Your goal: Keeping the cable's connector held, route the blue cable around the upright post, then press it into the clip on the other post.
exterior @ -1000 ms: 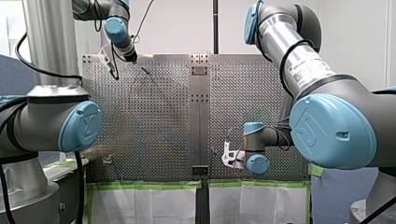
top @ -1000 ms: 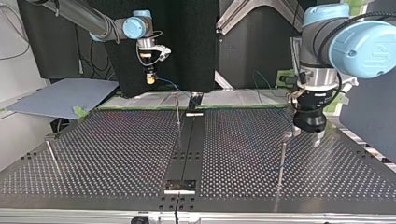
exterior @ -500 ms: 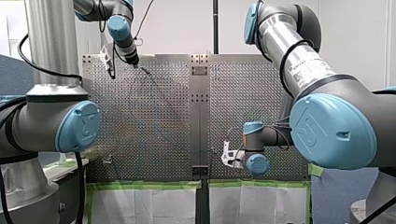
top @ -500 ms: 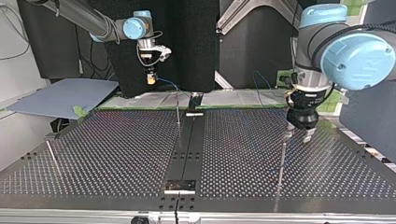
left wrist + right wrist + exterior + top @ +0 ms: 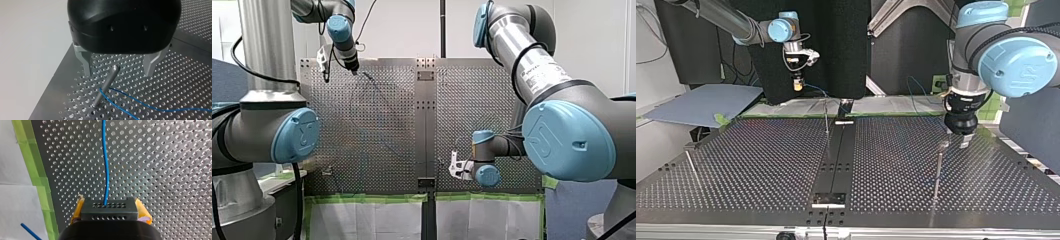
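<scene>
**A:** Where is the blue cable?

**B:** It's a thin, bright blue line over the perforated metal. In the right wrist view it runs straight ahead out of the black, hole-dotted connector. My right hand has that connector clenched between yellow pads. In the left wrist view the cable bends against the lower shaft of a slim metal post, and two strands lead away from it.

**A:** And my left hand?

**B:** Released. Its metal fingers stand wide, one on each side of the post's tip, gripping nothing.

**A:** What about the surroundings?

**B:** The grey worktop fills the lower half of the top view, with black panels behind it. Green tape lines its edge.
</scene>
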